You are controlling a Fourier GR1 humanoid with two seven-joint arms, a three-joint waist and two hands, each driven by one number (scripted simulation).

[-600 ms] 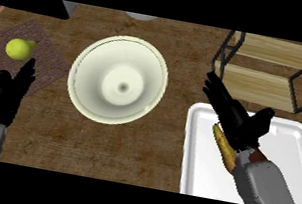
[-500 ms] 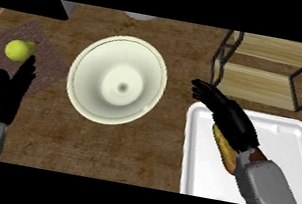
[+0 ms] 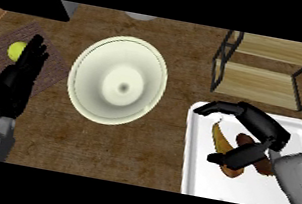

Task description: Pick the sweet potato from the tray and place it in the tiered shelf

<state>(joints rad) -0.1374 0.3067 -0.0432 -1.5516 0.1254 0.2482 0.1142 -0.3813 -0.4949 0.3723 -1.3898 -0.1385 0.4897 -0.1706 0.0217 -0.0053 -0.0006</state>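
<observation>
A brown-orange sweet potato (image 3: 229, 147) lies in the white tray (image 3: 197, 175) at the lower right. My right hand (image 3: 258, 125) hovers over it, fingers curled above its far end and thumb by its near end, partly hiding it. I cannot tell whether the fingers touch it. The tiered shelf (image 3: 272, 69), with black frame and wooden boards, stands just beyond the tray at the upper right. My left hand (image 3: 15, 82) rests open at the left edge, fingers up.
A large cream plate (image 3: 118, 80) sits mid-counter, left of the tray. A yellow-green pear (image 3: 16, 50) lies on a dark mat (image 3: 55, 64) behind my left hand. A dark box (image 3: 29, 4) fills the far left corner.
My right hand has swung from pointing up beside the tray to lying across it, and its fingers have curled above the sweet potato. The left hand has moved slightly forward.
</observation>
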